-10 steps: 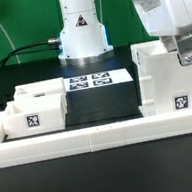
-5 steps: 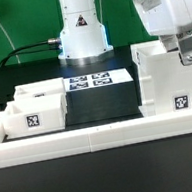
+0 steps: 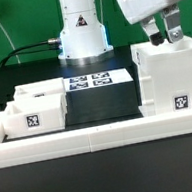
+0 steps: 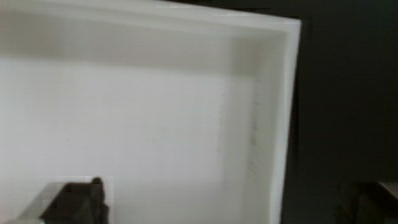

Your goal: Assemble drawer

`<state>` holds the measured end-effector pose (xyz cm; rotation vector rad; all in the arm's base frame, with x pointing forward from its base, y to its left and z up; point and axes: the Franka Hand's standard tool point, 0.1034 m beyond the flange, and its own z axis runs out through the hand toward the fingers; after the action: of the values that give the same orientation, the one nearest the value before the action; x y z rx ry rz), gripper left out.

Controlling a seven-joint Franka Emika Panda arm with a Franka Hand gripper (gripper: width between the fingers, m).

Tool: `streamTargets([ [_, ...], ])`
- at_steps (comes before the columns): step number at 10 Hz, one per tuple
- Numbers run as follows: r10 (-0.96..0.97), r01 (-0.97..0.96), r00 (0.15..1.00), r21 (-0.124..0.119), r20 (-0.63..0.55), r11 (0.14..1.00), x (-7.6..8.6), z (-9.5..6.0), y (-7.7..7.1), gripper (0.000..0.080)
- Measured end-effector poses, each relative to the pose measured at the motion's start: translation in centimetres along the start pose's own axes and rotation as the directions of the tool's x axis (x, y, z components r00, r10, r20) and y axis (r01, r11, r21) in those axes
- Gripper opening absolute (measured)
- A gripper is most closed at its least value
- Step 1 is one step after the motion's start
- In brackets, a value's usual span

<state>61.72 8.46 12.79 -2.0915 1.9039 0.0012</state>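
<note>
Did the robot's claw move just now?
Yes. The gripper rose and shifted toward the exterior view's left, measured against the tall housing, which stayed put.

White housing [image 4: 143,110] edge close up; 2 dark fingers [image 4: 75,200] spread apart.

You see a white arm [image 3: 78,11], blue-lit band top centre; upper right, its white claw [image 3: 166,36] has dark fingers [image 3: 177,30].

claw [image 3: 167,36] above housing [image 3: 167,77], trays [image 3: 40,106] beside marker board [image 3: 89,82]
</note>
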Motion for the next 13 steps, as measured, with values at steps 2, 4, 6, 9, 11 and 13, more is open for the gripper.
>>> streamTargets([
  [2,-0.204,0.204,0.979,-0.017,-0.007,0.979,0.3,0.5,0.2,0.0649],
  [4,-0.502,0.502,0.865,-0.066,0.020,0.862,1.0,-0.4,0.9,0.0649],
  [6,-0.658,0.658,0.752,-0.056,0.030,0.751,2.3,-1.5,1.2,0.0649],
  [9,-0.768,0.769,0.640,-0.050,0.035,0.638,2.4,-1.6,1.1,0.0649],
  [11,-0.830,0.830,0.557,-0.050,0.039,0.555,2.7,-1.6,1.3,0.0649],
  [13,-0.925,0.925,0.375,-0.081,0.056,0.370,4.6,-1.7,3.0,0.0649],
])
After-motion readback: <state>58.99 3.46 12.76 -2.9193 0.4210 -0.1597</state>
